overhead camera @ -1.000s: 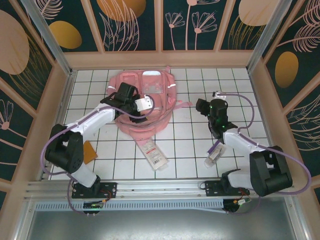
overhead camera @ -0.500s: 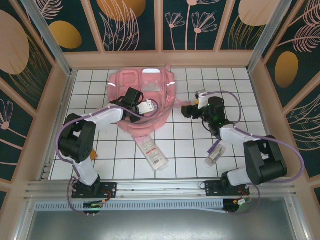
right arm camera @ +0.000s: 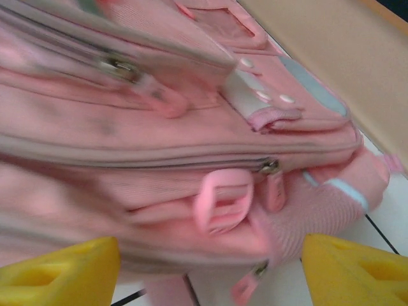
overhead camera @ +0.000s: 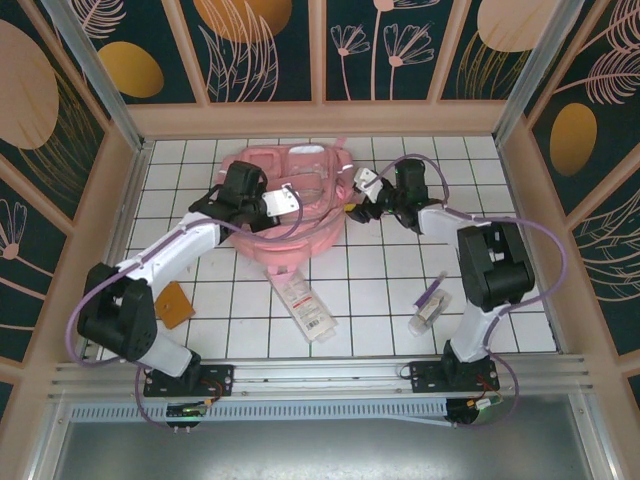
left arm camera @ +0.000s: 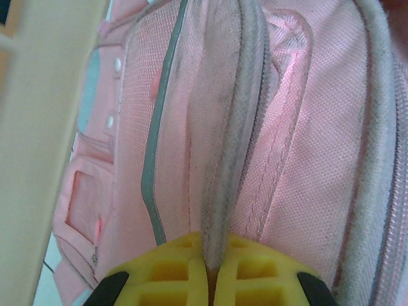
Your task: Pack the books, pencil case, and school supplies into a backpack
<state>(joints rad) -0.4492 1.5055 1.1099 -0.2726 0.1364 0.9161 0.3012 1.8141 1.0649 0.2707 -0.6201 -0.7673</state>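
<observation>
Left wrist: left gripper (left arm camera: 209,271) is pinching grey trim (left arm camera: 220,191) of backpack (left arm camera: 293,159), jaws closed | right wrist: right gripper (right arm camera: 207,264) is gaping wide, holding nothing, backpack just ahead.

You've got bare table (overhead camera: 500,170) far right; backpack (overhead camera: 305,235) fills the middle (back wall (overhead camera: 320,118) close behind), pencil case (overhead camera: 307,308) bars near centre.

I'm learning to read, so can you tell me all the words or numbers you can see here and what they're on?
Nothing here can be read.
On the pencil case: red print and tiny dark marks, too small to read.
On the book: orange cover, too small to read.
On the backpack: no words or numbers show.
</observation>
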